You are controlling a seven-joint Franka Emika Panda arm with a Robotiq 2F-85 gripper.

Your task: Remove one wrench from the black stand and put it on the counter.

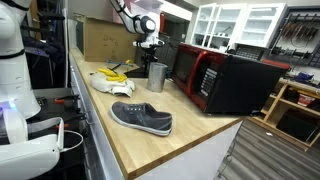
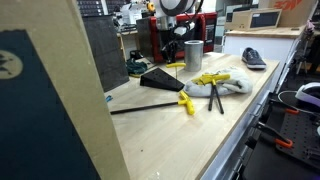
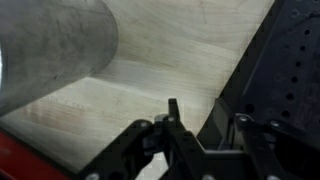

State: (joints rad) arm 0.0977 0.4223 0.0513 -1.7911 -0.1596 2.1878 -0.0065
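Counter (image 1: 208, 132) long, pale butcher-block wood; steel cup (image 3: 50, 40) nr gripper (image 3: 186, 135).

Robotics lab or workshop, kitchen-style fit-out. Long butcher-block counter (image 1: 200, 128) along wall, Franka arm (image 1: 145, 25) working at far end. Second white robot body (image 1: 15, 80) beside counter in an exterior view. Dark tool wall (image 1: 300, 35) hung with hand tools at back, wooden rack (image 1: 295, 110) below it. White glass-door cabinets (image 1: 235, 25) overhead. Red-and-black microwave (image 1: 225, 80) and cardboard box (image 1: 100, 40) on counter. Yellow-handled tools (image 2: 187, 102) and work gloves (image 2: 225, 85) lying loose on wood. Shelving and stacked gear in background.
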